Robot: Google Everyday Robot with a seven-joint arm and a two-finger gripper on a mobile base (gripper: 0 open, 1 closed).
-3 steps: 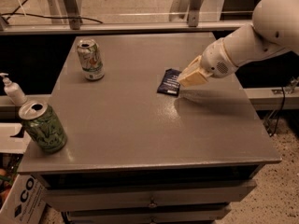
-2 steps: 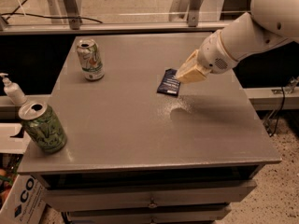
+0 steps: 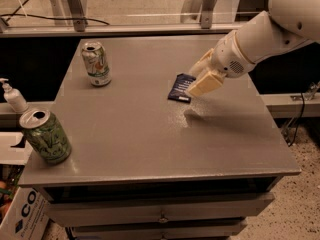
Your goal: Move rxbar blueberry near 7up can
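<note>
— What takes up most of the view?
— A grey surface [image 3: 150, 149] with drawers under its front edge. Over its right side reaches the robot's white arm [image 3: 265, 34], coming in from the upper right.

— And the cans?
— A wholly green can [image 3: 46, 136] stands upright at the front left corner, its top open. The 7up can [image 3: 96, 64] stands upright at the back left, well apart from the arm. Off the surface, to the left, there is a pump bottle [image 3: 14, 98].

— Where is the claw?
— The claw [image 3: 194, 84] hangs over the right half of the surface, toward the back, with its cream fingers pointing down and to the left. They are open above the right end of the rxbar blueberry [image 3: 179, 87].

— So the bar is in its grip?
— No. The dark blue wrapper sticks out to the left of the fingers, at an angle. A shadow lies on the surface just in front of it, but the bar lies flat. It is well apart from the 7up can, with bare grey top between them.
</note>
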